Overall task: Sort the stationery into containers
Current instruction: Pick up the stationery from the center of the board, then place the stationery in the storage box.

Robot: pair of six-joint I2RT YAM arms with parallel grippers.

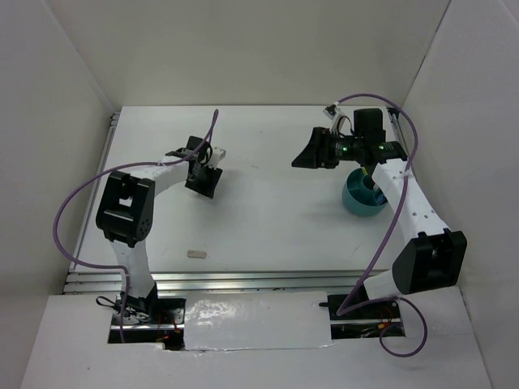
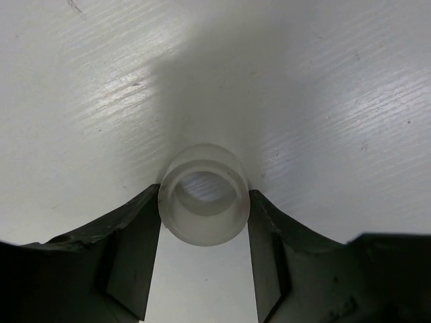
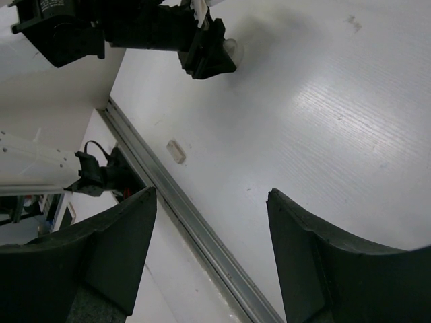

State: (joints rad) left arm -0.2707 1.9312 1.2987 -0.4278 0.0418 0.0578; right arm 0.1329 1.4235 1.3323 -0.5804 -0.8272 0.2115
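White tape ring (image 2: 204,225) lying between left gripper (image 2: 204,196) fingers — pinched on both sides, right gripper (image 3: 211,194) spread — above the table (image 3: 337,134)

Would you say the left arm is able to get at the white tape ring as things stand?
Very likely yes: the tape ring sits between the fingers of the left pincer, which touch both its sides, with nothing in the way.

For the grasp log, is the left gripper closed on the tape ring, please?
Shut: the left gripper has both fingers against the white tape ring.
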